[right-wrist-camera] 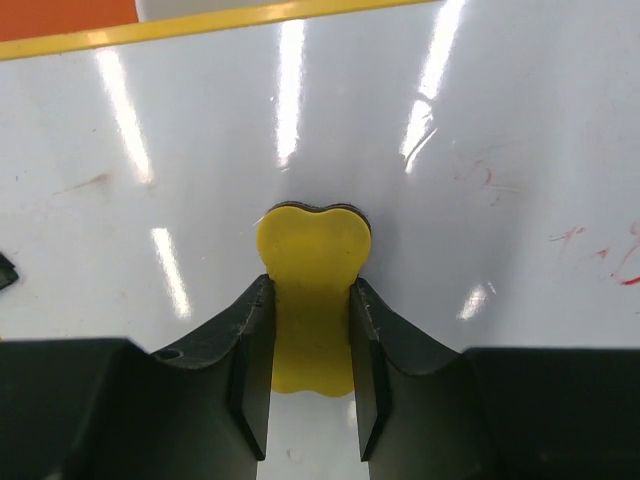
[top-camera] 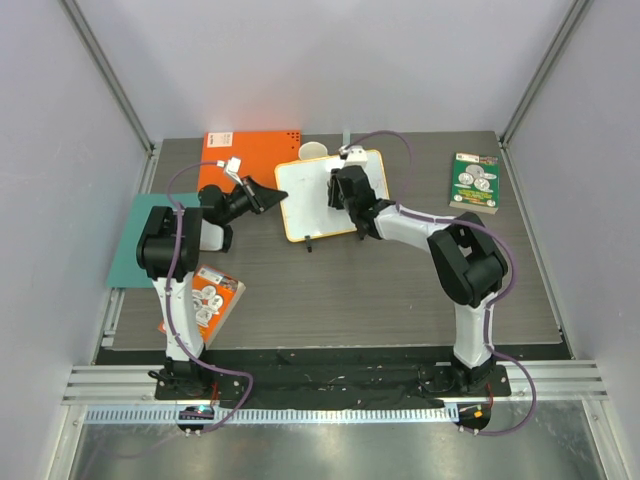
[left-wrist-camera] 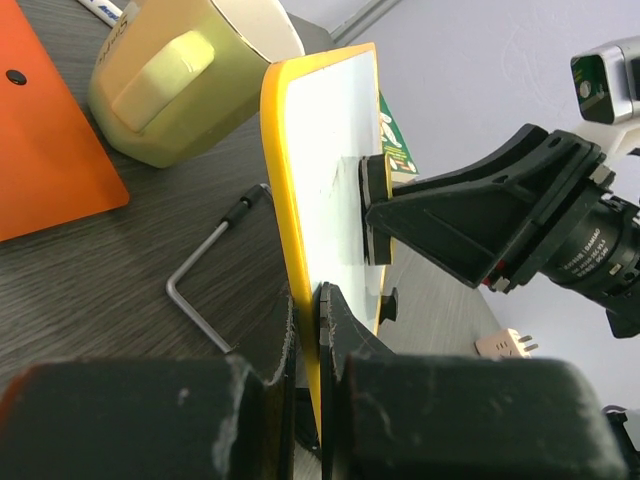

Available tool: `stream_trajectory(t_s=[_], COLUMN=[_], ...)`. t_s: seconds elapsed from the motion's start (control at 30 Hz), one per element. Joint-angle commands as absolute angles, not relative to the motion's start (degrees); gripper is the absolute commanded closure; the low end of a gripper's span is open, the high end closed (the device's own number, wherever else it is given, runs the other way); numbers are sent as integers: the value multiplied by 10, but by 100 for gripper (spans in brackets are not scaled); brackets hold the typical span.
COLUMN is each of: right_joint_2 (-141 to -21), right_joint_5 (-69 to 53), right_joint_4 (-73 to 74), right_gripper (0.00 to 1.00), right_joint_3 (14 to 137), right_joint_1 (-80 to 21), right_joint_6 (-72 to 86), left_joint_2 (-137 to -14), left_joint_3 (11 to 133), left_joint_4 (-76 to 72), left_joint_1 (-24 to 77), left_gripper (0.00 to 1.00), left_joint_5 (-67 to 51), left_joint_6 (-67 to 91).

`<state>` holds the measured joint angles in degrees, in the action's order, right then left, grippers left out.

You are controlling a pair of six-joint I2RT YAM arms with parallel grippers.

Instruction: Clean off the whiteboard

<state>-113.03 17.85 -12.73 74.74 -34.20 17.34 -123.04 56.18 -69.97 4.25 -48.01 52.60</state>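
The whiteboard [top-camera: 305, 195], white with a yellow rim, lies at the table's back centre. My left gripper [top-camera: 272, 197] is shut on its left edge. In the left wrist view the yellow rim [left-wrist-camera: 300, 250] runs between the two pads of that gripper [left-wrist-camera: 305, 305]. My right gripper [right-wrist-camera: 310, 300] is shut on a yellow eraser [right-wrist-camera: 312, 250], which presses flat against the board's white face [right-wrist-camera: 200, 150]. Faint red marks [right-wrist-camera: 570, 237] lie to the eraser's right. From above, the right gripper [top-camera: 347, 190] sits over the middle of the board.
A flat orange notebook [top-camera: 250, 150] lies behind the left gripper and a teal sheet [top-camera: 135, 240] at the left edge. A cream cup [left-wrist-camera: 180, 80] lies beside the board, whose bent metal stand is behind it. A green book [top-camera: 474, 180] lies back right, an orange packet [top-camera: 212, 300] front left.
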Motion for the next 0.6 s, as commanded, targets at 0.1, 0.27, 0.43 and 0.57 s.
stream_trajectory(t_s=[0.1,0.27,0.43,0.57], right_joint_2=[-1155,-1142,-1154,-1159], right_joint_5=[236,240,257,255], right_joint_4=[-53,-40,-5,24], right_gripper=[99,99,99,99], right_joint_3=[745,726,731,727], right_joint_1=[-274,-233,-226,-222], right_joint_6=[192,198,201,211], left_joint_2=[-1235,-1236,-1236,-1234], left_joint_3=[559,559,559,557], left_joint_4=[-729,-729,-731,-732], left_joint_1=[40,40,40,40], left_gripper=[100,100,100,100], left_joint_5=[-490,-490,-492,-493], left_joint_6=[480,480,482,481])
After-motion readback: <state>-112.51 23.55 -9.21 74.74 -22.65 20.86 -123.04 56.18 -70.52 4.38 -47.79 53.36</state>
